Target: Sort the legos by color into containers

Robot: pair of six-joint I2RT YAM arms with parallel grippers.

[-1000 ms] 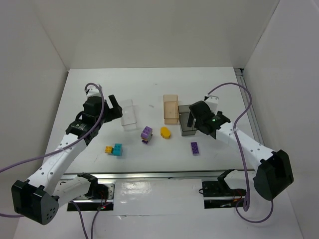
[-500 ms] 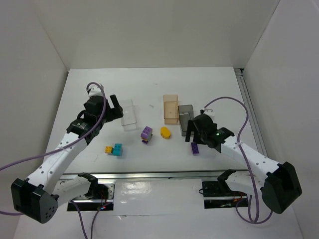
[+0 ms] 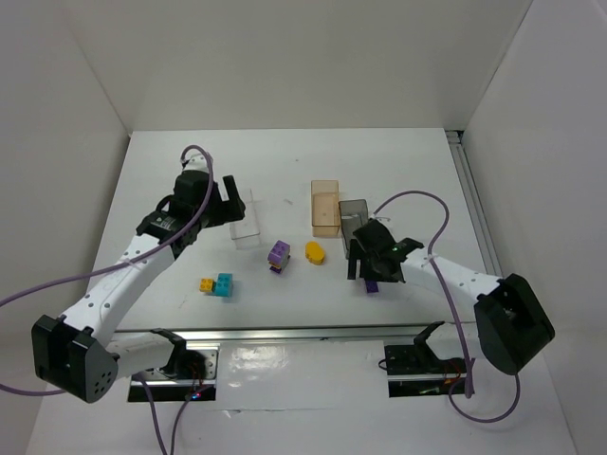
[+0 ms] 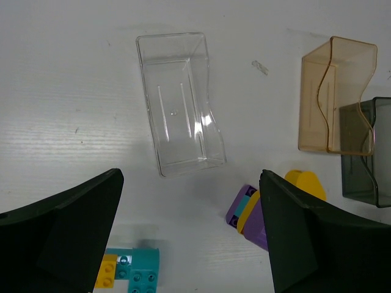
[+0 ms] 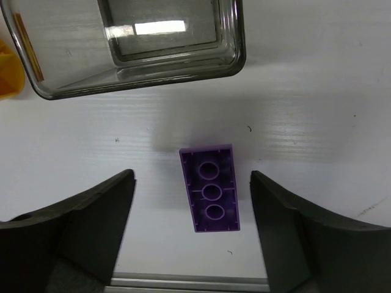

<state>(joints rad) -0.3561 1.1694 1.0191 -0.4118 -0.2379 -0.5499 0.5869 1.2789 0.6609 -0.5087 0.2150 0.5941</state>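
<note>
A lone purple lego (image 5: 211, 189) lies underside up on the table. My right gripper (image 5: 192, 213) stands open astride it, a gap on each side; from above this gripper (image 3: 365, 265) half covers the brick (image 3: 373, 284). My left gripper (image 3: 228, 201) hovers open and empty beside the clear container (image 3: 245, 220). Its wrist view shows the clear container (image 4: 180, 104), the orange container (image 4: 336, 97), the grey container (image 4: 366, 152), a purple-yellow-teal clump (image 4: 247, 213), a yellow piece (image 4: 305, 183) and a teal-yellow clump (image 4: 131, 274).
The grey container (image 5: 165, 43) sits just beyond the purple brick, close to my right fingers. A metal rail (image 5: 183, 282) marks the table's near edge a little in front of the brick. White walls enclose the table on three sides.
My right arm has swung from the grey container down to the lone purple brick, and its jaws have narrowed somewhat. My left gripper has shifted slightly toward the clear container.
</note>
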